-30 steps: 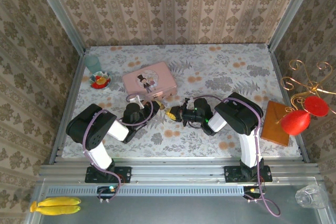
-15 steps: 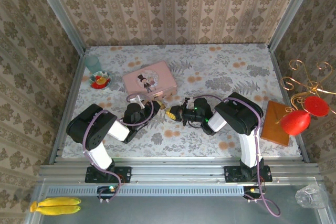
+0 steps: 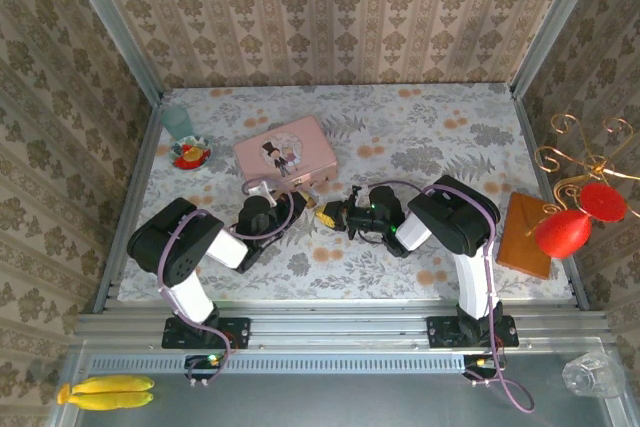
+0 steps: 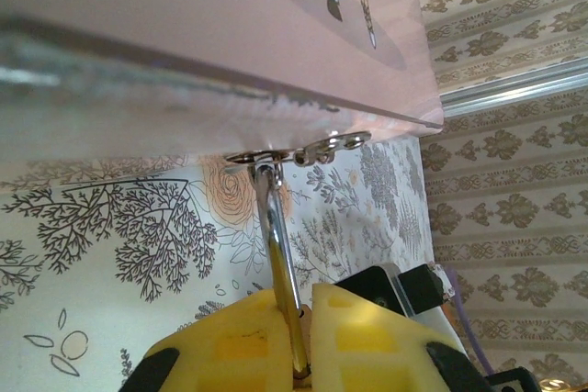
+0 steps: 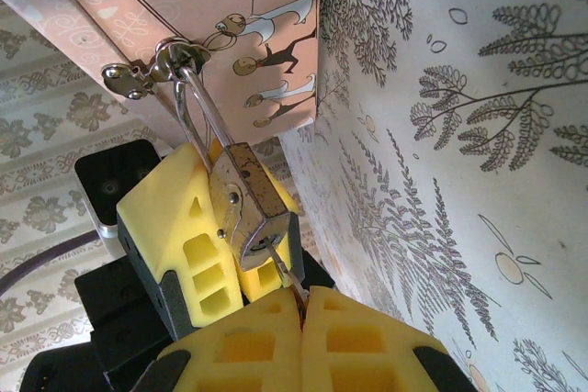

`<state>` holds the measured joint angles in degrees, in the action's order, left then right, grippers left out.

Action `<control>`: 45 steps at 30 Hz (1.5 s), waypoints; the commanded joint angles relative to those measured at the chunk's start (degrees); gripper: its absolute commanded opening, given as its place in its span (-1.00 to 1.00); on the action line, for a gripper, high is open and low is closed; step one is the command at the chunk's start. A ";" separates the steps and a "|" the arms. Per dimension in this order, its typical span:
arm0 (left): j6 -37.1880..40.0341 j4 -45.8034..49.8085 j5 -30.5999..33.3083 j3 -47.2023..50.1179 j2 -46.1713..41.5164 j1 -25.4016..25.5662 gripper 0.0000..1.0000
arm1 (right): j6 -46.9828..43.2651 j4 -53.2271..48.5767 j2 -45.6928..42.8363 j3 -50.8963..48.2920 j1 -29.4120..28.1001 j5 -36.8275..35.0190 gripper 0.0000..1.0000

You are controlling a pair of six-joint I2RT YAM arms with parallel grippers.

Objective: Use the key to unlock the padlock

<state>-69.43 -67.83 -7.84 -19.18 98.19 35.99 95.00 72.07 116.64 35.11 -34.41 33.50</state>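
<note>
A tiny metal padlock point(image 5: 248, 199) hangs by its thin silvery shackle point(image 5: 197, 103) from the hasp point(image 5: 147, 71) of the pink illustrated tin point(image 5: 184, 6). My left gripper point(image 4: 303, 355) is shut on the padlock, and the shackle point(image 4: 278, 254) runs down between its yellow fingers point(image 5: 175, 227). My right gripper point(image 5: 301, 305) is shut on a thin key point(image 5: 283, 274), whose tip sits in the keyhole at the padlock's bottom. In the top view the left gripper point(image 3: 300, 205) and the right gripper point(image 3: 330, 215) meet just in front of the tin point(image 3: 285, 150).
A teal cup point(image 3: 178, 122) and a small dish of red bits point(image 3: 190, 154) stand at the back left. A brown wooden board point(image 3: 527, 235) and a gold stand with red ornaments point(image 3: 580, 212) are at the right edge. Walls close three sides.
My right gripper has stayed in place at the padlock with the key. The left arm and the tin have not visibly moved.
</note>
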 commanded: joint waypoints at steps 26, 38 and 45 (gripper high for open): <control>-3.87 -4.31 -3.95 -4.72 5.30 9.12 -1.00 | 0.62 -1.05 2.03 6.93 2.79 -1.15 -1.00; -1.52 2.05 -1.53 -4.31 0.97 8.92 -1.00 | -5.83 -9.29 -2.38 4.76 2.91 -1.19 -0.78; -1.33 2.07 0.39 -3.41 0.71 7.65 -1.00 | -7.86 -8.27 -2.03 1.47 2.90 -0.02 -0.39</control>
<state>-69.01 -64.62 0.23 -22.98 100.68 41.45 89.52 62.43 115.92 37.41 -31.44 35.40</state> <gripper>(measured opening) 0.091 0.296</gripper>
